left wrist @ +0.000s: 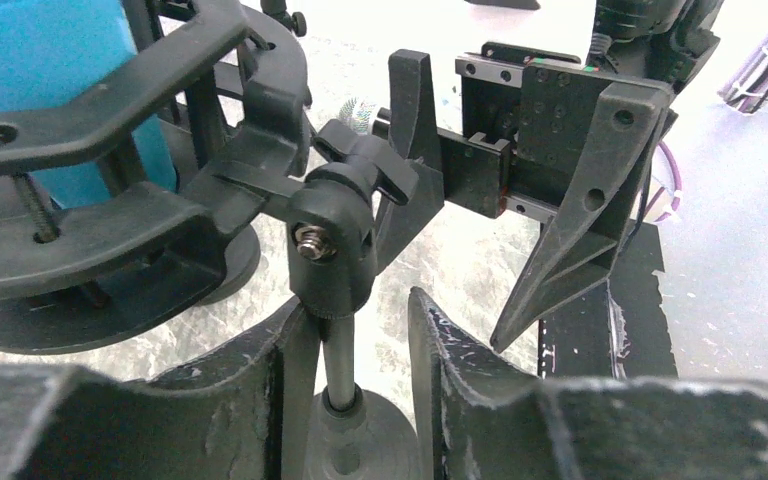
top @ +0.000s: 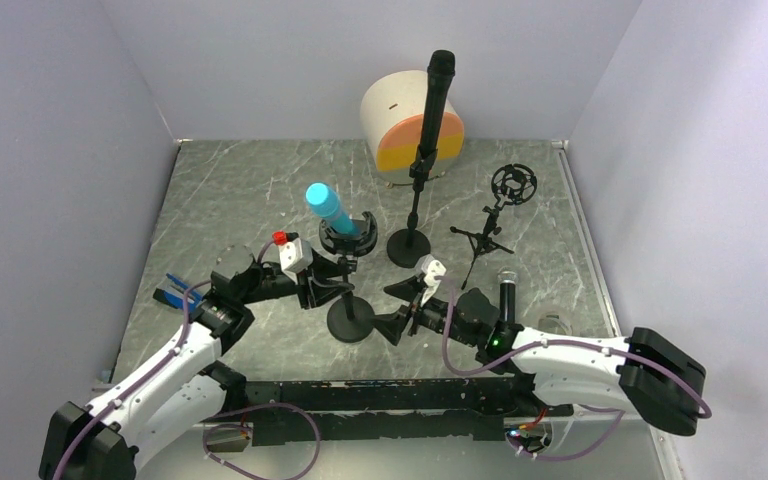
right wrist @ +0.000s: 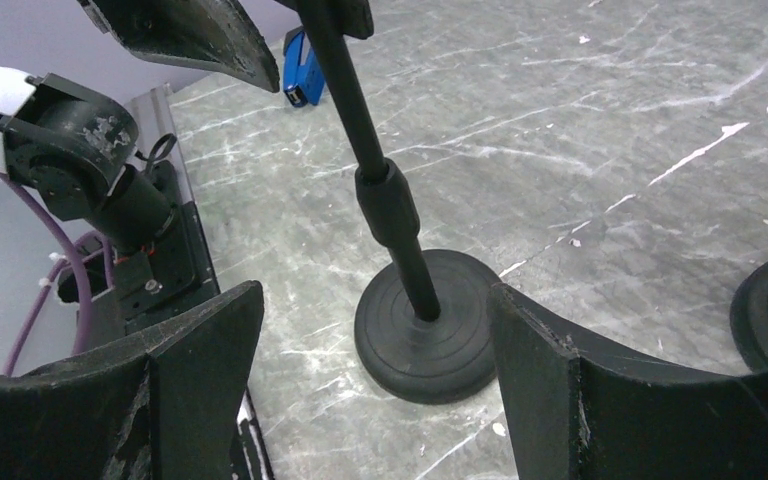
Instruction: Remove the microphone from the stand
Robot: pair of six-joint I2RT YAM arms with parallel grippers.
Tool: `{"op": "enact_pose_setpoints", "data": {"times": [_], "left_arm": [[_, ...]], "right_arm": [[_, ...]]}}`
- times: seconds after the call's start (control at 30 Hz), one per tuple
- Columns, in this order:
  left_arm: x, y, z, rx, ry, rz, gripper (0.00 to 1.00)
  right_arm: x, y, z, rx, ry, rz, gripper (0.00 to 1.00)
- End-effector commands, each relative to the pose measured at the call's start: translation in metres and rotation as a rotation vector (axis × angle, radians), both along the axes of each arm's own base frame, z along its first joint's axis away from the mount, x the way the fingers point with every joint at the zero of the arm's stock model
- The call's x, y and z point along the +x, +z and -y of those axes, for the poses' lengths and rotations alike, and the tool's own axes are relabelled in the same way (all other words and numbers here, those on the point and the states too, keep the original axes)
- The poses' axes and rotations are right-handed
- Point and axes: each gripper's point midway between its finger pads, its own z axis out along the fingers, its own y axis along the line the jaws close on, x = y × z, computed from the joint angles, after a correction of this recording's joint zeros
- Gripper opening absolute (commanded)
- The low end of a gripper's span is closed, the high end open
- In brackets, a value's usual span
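A blue microphone (top: 326,206) sits tilted in the black clip (top: 351,236) of a short stand with a round base (top: 350,322). It also shows in the left wrist view (left wrist: 50,100). My left gripper (top: 318,288) is open, its jaws on either side of the stand's thin pole (left wrist: 340,365) below the clip joint. The left finger touches the pole; the right finger stands apart. My right gripper (top: 398,308) is open wide and empty, low on the other side of the stand, facing its pole (right wrist: 388,205) and base (right wrist: 430,340).
A black microphone (top: 438,90) stands in a taller stand (top: 409,245) behind. A small tripod with a ring mount (top: 512,185) is at the right. Another black microphone (top: 507,295) is by my right arm. A white and orange cylinder (top: 400,120) is at the back wall.
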Motion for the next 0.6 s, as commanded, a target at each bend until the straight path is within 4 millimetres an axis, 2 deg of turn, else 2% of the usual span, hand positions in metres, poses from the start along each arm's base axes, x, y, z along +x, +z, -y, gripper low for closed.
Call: {"op": "enact_pose_setpoints", "data": {"times": [0.0, 0.17, 0.3, 0.4, 0.57], "left_arm": [[-0.007, 0.029, 0.004, -0.044, -0.081, 0.088, 0.35], [-0.008, 0.023, 0.006, -0.041, -0.097, 0.064, 0.13], [-0.008, 0.019, 0.005, -0.033, -0.094, 0.053, 0.03], [-0.010, 0.015, 0.004, -0.014, -0.098, 0.041, 0.03], [-0.010, 0.011, 0.003, -0.012, -0.095, 0.035, 0.15]], "right_arm": [[0.001, 0.032, -0.012, 0.090, 0.031, 0.111, 0.84], [0.003, 0.035, -0.030, 0.071, 0.086, 0.188, 0.79], [0.007, 0.033, -0.047, 0.039, 0.126, 0.237, 0.78], [0.011, 0.029, -0.056, 0.028, 0.134, 0.244, 0.78], [0.014, 0.023, -0.063, 0.036, 0.138, 0.236, 0.79]]}}
